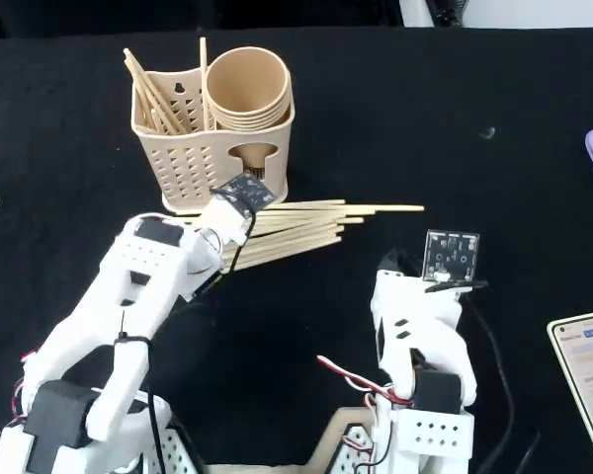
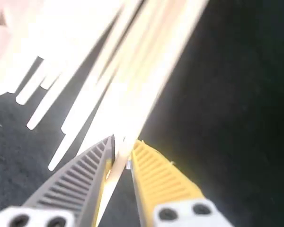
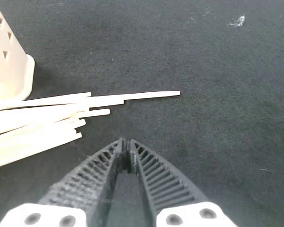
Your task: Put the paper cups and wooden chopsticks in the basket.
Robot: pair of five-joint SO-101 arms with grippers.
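Black table (image 1: 494, 89); basket (image 1: 198, 163) at back, cups (image 1: 247, 84) already inside. Loose chopsticks (image 1: 316, 222) lie just before it. Left gripper (image 2: 122, 153) pinches one of them (near its end): lift slowly, grip firm, tip upright. Right gripper (image 3: 128, 151) fingers pressed together, empty.

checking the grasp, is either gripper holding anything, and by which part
The left gripper is shut on a wooden chopstick, close to its end. The right gripper is shut on nothing.
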